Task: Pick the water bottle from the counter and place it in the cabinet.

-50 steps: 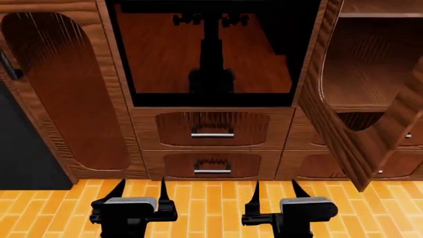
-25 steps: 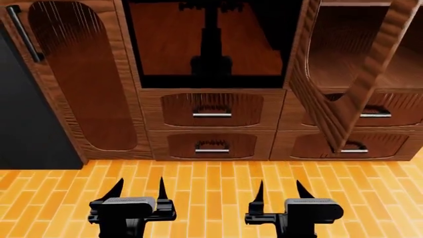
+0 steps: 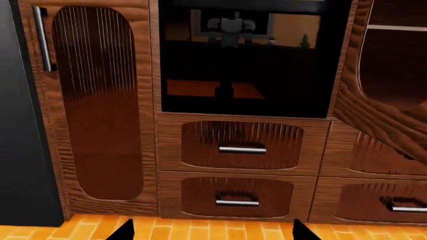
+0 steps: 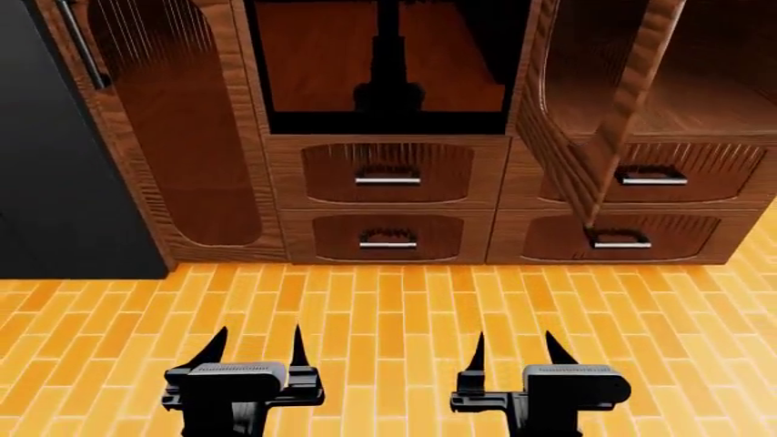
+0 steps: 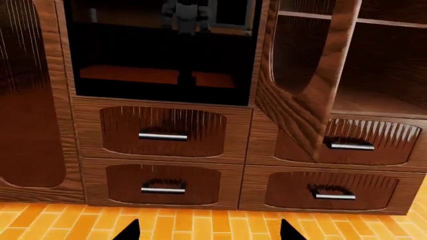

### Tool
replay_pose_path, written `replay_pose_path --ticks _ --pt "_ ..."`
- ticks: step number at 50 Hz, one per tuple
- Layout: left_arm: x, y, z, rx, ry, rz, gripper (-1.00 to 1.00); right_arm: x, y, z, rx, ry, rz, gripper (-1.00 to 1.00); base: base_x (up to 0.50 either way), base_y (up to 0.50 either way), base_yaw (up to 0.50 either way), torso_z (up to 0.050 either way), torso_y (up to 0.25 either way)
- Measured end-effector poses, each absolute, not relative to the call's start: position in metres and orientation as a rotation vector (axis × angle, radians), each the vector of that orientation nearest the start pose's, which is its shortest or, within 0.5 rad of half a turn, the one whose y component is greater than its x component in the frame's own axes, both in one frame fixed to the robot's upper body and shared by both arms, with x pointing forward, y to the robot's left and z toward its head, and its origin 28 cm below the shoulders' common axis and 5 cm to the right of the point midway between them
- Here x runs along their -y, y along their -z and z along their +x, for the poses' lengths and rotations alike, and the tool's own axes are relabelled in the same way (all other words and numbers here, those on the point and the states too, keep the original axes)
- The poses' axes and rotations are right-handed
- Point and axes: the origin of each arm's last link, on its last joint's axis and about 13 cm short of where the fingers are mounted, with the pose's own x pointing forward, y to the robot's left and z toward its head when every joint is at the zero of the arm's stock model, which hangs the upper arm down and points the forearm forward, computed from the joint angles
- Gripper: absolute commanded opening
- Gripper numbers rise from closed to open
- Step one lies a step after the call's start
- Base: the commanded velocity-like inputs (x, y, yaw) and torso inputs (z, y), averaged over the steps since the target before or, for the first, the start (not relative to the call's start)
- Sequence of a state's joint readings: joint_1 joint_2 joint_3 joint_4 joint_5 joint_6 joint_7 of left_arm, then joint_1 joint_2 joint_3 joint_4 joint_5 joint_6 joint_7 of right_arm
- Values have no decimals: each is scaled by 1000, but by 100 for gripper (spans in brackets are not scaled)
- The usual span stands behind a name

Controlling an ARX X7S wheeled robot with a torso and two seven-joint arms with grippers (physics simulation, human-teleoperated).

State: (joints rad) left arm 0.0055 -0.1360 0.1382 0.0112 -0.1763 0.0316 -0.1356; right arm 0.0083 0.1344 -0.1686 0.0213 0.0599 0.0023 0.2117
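1. Left claw (image 4: 257, 353): prongs spread apart, holding nothing, low over the orange plank floor (image 4: 388, 309).
2. Right claw (image 4: 512, 353): prongs likewise apart, holding nothing, beside the left one with a clear gap between them.
3. Cabinet (image 4: 182, 137): stands ahead, well apart from both claws, with a wide strip of bare floor between.
4. Centre bay: dark glossy panel (image 4: 382, 64) above two drawers with silver bar handles (image 4: 388, 180).
5. Right bay: curved door (image 4: 601, 118) swung outward, its edge projecting toward the floor; the shelf (image 5: 377, 102) behind it is open.
6. Left side: a tall closed door (image 3: 97, 100) borders a black wall panel (image 4: 61, 182).
7. Water bottle and counter: in none of the views; a small green shape reflected in the glossy panel in the left wrist view may be the bottle, though it is too small to tell.
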Motion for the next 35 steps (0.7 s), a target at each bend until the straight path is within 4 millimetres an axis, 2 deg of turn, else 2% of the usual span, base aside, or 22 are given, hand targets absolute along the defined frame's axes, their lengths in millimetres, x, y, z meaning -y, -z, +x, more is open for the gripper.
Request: replay_pose_path --ticks 12,35 --pt "-209 -15 207 15 -6 -42 100 97 -8 208 -12 50 -96 100 -470 2 -143 7 22" --pt "-210 -16 207 25 -8 -32 100 97 -10 207 8 49 -98 100 -378 22 -321 0 0"
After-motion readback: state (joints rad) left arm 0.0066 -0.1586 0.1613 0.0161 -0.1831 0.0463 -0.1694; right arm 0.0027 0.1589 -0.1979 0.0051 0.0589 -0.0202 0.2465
